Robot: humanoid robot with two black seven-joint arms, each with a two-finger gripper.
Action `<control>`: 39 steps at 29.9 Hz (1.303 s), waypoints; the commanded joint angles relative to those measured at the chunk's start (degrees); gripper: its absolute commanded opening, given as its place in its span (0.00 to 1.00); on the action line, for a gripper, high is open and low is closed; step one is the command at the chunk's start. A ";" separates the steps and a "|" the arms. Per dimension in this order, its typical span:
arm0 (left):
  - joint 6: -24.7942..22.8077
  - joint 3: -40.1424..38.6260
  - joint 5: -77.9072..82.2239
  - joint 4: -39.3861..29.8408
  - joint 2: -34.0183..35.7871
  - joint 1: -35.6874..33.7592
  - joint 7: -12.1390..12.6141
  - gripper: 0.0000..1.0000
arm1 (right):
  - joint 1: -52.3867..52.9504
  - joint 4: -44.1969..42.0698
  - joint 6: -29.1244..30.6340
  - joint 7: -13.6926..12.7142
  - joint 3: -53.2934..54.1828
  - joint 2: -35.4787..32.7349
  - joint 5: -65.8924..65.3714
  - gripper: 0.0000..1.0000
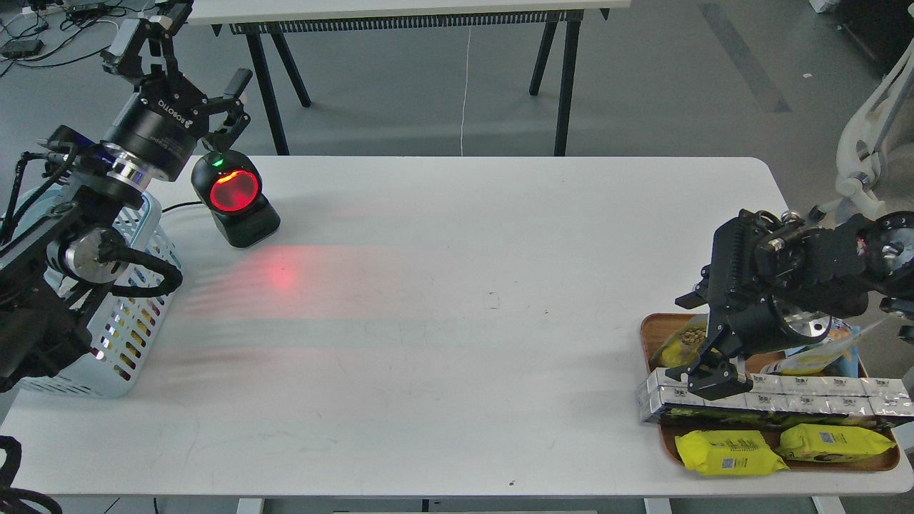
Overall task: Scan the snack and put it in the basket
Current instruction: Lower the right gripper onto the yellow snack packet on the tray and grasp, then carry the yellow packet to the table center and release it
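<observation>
Nearest to me on the white table [457, 371], at the right front corner, sits a brown wooden tray [651, 330]. Two flat yellow packets [728, 452] lie side by side along its near edge. Just behind them a row of silvery packs [807, 394] runs across the tray from its left edge to its right.

My right gripper [703, 371] hangs over the left end of that row, fingers pointing down and to the left. The dark fingertips are just at the packs, but the jaws are parted and grip nothing.

Just behind the gripper, in the back left part of the tray, lies the snack [687, 341], its yellow panel with the beige nuts showing; my arm partly hides it. To its right, a blue bag [841, 344] peeks out behind the arm.

Far across on the left edge of the table stands the light blue basket [128, 343], with my left arm in front of much of it. I can make out coloured shapes through its slotted side.

Farther back, near the table's left rear, a black scanner [234, 196] shows a glowing red window and throws a red patch on the tabletop. My left gripper [182, 50] is raised above and behind it, jaws spread wide and holding nothing.
</observation>
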 commanded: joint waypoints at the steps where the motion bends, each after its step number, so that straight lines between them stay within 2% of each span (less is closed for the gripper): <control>1: 0.00 0.02 0.01 0.05 -0.01 0.01 0.00 1.00 | -1.13 -0.81 0.01 -0.08 0.04 -0.33 -0.01 0.97; 9: 0.00 0.29 0.10 1.02 -1.68 0.10 0.00 1.00 | -1.31 -3.36 0.01 -1.31 0.04 -0.42 -0.01 0.87; 14: 0.00 0.29 0.10 0.93 -1.77 0.10 0.00 1.00 | -1.31 -3.98 0.01 -2.36 0.21 -0.33 -0.01 0.67; 15: 0.00 0.29 0.10 0.93 -1.68 0.10 0.00 1.00 | -1.31 -4.06 0.01 -3.06 0.30 -0.42 -0.01 0.61; 17: 0.00 0.29 0.10 1.02 -1.68 0.10 0.00 1.00 | -1.22 -4.15 0.01 -4.12 0.30 -0.33 -0.01 0.39; 18: 0.00 0.29 0.10 1.02 -1.77 0.10 0.00 1.00 | -1.22 -4.33 0.01 -4.65 0.30 -0.24 -0.01 0.31; 21: 0.00 0.29 0.19 1.55 -1.85 0.19 0.00 1.00 | -1.31 -4.94 0.01 -5.26 0.30 -0.24 -0.01 0.20; 23: 0.00 0.38 0.19 1.64 -1.85 0.36 0.00 1.00 | -1.31 -5.03 0.01 -5.53 0.39 -0.24 -0.01 0.02; 27: 0.00 0.38 0.19 1.64 -1.85 0.54 0.00 1.00 | -1.31 -4.94 0.01 -6.76 1.00 -0.50 -0.01 0.00; 39: 0.00 0.38 0.19 1.64 -1.94 0.54 0.00 1.00 | -1.22 -4.59 0.01 -6.41 6.00 -2.35 -0.01 0.00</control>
